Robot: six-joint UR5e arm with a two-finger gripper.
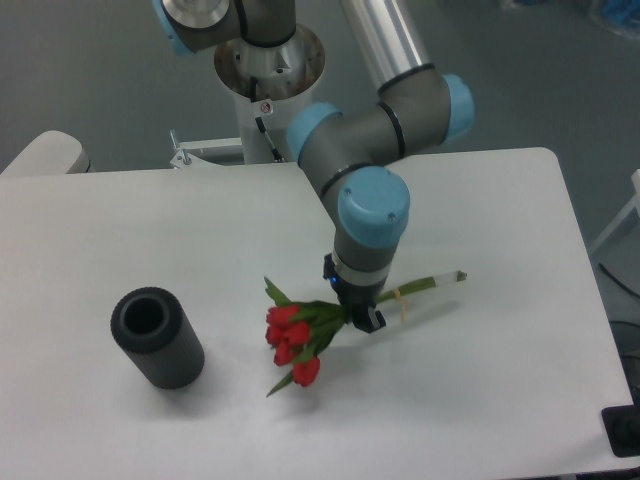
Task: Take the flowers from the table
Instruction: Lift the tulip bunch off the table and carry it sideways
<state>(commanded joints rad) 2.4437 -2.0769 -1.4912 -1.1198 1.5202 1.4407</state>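
Note:
The flowers [300, 335], a small bunch of red tulips with green stems and a pale band, hang level just above the white table [480, 380]. Their red heads point down-left and the stem end reaches right to about the table's middle right. My gripper [358, 313] is shut on the flowers just left of the band, coming down from above. A faint shadow lies on the table beneath the bunch.
A black ribbed cylinder [157, 338] stands upright on the table at the left, its open end facing up. The robot's base [268, 70] stands behind the table's far edge. A dark object [624, 432] sits at the bottom right corner.

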